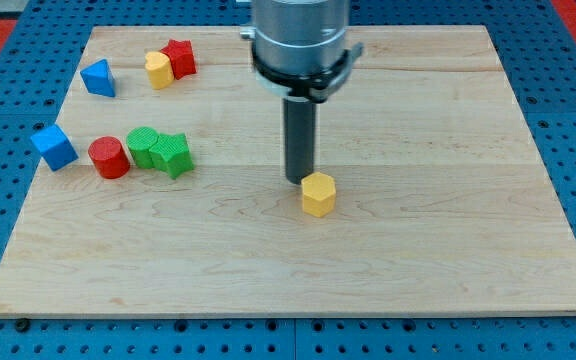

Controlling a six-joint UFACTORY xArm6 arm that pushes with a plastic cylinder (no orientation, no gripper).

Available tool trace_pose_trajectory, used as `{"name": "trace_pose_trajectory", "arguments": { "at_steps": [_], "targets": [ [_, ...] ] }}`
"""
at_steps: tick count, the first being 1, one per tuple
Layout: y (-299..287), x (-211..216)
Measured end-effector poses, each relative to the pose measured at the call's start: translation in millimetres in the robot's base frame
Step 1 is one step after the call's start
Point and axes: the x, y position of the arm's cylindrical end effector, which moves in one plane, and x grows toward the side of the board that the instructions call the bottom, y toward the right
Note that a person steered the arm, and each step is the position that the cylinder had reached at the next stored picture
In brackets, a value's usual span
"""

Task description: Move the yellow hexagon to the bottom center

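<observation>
The yellow hexagon [318, 194] sits on the wooden board [418, 240], a little right of the view's centre and just below the middle. My tip [299, 179] stands at the hexagon's upper left edge, touching or nearly touching it. The dark rod rises from there to the arm's grey body [299, 40] at the view's top.
At the view's left lie a blue cube-like block [54, 146], a red cylinder [109, 158] and two green blocks [144, 146] [173, 154] side by side. At the top left are a blue triangle [98, 77], a second yellow block [158, 70] and a red star-like block [180, 58].
</observation>
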Motion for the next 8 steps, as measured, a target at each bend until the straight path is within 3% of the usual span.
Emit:
{"name": "trace_pose_trajectory", "arguments": {
  "at_steps": [1, 3, 4, 5, 7, 8],
  "targets": [
    [23.7, 8.4],
    [45.3, 83.4],
    [101.3, 88.5],
    [95.0, 127.8],
    [-6.7, 96.2],
    [-20.5, 73.3]
  ]
}}
